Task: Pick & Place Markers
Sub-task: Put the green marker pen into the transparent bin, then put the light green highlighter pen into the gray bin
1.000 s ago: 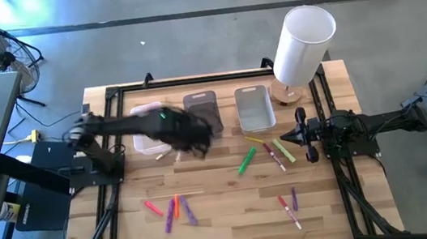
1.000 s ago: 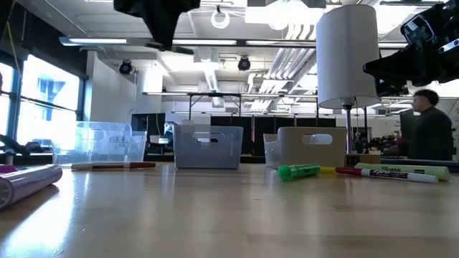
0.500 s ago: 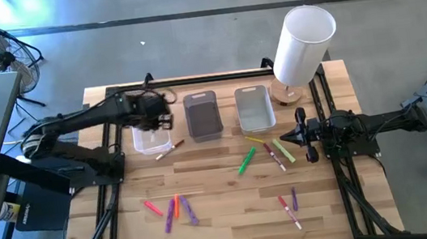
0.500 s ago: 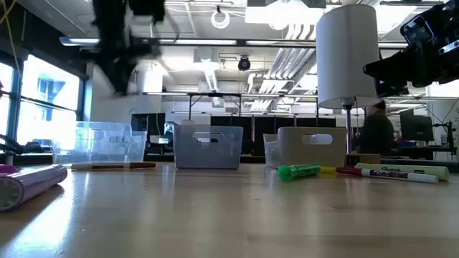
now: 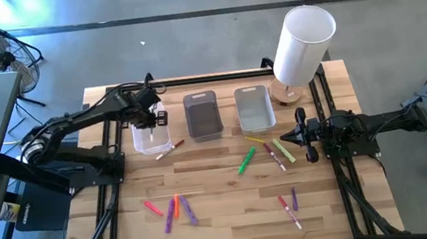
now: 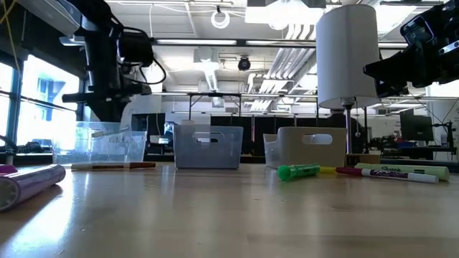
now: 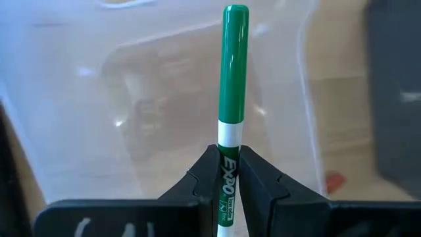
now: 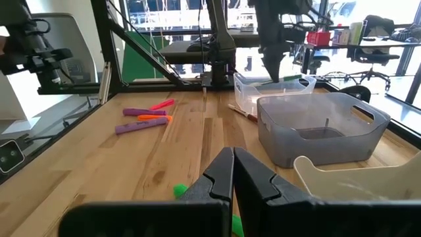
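Over the clear bin [image 5: 150, 138] at ten o'clock I see my left gripper [image 7: 229, 172] clamped on a green marker [image 7: 233, 79] — right gripper [image 8: 233, 172] sits closed at three o'clock.

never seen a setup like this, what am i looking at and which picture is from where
Two dark robot arms work at a wooden table. One picture looks straight down, one looks level across the tabletop, and two come from cameras on the arms' wrists. The left gripper holds a green marker over the clear bin. The right gripper is shut on nothing and waits at the table's right side. Beside the clear bin stand a grey bin and a white bin. Loose markers lie scattered on the wood.
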{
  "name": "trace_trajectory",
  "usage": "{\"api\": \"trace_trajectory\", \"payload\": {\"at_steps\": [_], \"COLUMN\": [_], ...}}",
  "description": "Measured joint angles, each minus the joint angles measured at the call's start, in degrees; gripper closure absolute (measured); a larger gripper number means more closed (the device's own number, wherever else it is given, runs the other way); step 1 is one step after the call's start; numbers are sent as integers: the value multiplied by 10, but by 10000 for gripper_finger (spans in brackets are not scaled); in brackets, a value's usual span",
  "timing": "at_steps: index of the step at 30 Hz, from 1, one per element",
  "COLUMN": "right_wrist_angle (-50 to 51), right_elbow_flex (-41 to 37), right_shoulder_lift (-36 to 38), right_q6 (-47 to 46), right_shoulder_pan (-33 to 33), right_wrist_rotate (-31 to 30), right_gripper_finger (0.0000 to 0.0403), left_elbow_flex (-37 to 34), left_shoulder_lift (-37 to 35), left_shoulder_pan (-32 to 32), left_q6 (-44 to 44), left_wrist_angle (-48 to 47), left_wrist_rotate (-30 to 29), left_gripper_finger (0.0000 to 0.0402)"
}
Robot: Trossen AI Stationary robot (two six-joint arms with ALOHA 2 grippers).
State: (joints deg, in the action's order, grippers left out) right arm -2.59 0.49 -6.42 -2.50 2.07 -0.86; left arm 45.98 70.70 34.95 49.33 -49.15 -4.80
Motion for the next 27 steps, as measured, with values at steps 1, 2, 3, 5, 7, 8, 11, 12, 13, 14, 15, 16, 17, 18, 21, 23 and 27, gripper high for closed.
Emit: {"api": "trace_trajectory", "payload": {"at_steps": [1, 2, 3, 5, 7, 8, 11, 12, 13, 14, 15, 16, 17, 18, 21, 23, 27], "right_wrist_angle": [0, 0, 0, 0, 0, 0, 0, 0, 0, 0, 0, 0, 0, 0, 0, 0, 0], "right_elbow_flex": [0, 0, 0, 0, 0, 0, 0, 0, 0, 0, 0, 0, 0, 0, 0, 0, 0], "right_shoulder_lift": [0, 0, 0, 0, 0, 0, 0, 0, 0, 0, 0, 0, 0, 0, 0, 0, 0], "right_q6": [0, 0, 0, 0, 0, 0, 0, 0, 0, 0, 0, 0, 0, 0, 0, 0, 0], "right_shoulder_pan": [0, 0, 0, 0, 0, 0, 0, 0, 0, 0, 0, 0, 0, 0, 0, 0, 0], "right_wrist_rotate": [0, 0, 0, 0, 0, 0, 0, 0, 0, 0, 0, 0, 0, 0, 0, 0, 0], "right_gripper_finger": [402, 402, 402, 402, 402, 402, 402, 402, 402, 402, 402, 402, 402, 402, 402, 402, 402], "left_elbow_flex": [-2, -2, -1, -1, -1, -1, -1, -1, -1, -1, -1, -1, -1, -1, -1, -1, 3], "left_shoulder_lift": [1, 1, 1, 1, 1, 1, 1, 1, 1, 1, 1, 1, 1, 1, 1, 1, -7], "left_shoulder_pan": [4, 7, 9, 8, 8, 8, 7, 7, 7, 7, 7, 7, 7, 7, 7, 7, 7], "left_q6": [-3, -8, -13, -17, -17, -17, -18, -22, -26, -26, -26, -26, -26, -25, -23, -22, -10], "left_wrist_angle": [-5, -5, -3, -4, -4, -4, -5, -5, -5, -5, -5, -5, -5, -5, -5, -5, -10], "left_wrist_rotate": [0, 0, 0, -1, -2, -2, -2, -2, -2, 1, 4, 8, 10, 10, 10, 9, 19], "left_gripper_finger": [366, 366, 366, 365, 365, 365, 365, 365, 364, 363, 360, 355, 349, 340, 310, 291, 268]}}
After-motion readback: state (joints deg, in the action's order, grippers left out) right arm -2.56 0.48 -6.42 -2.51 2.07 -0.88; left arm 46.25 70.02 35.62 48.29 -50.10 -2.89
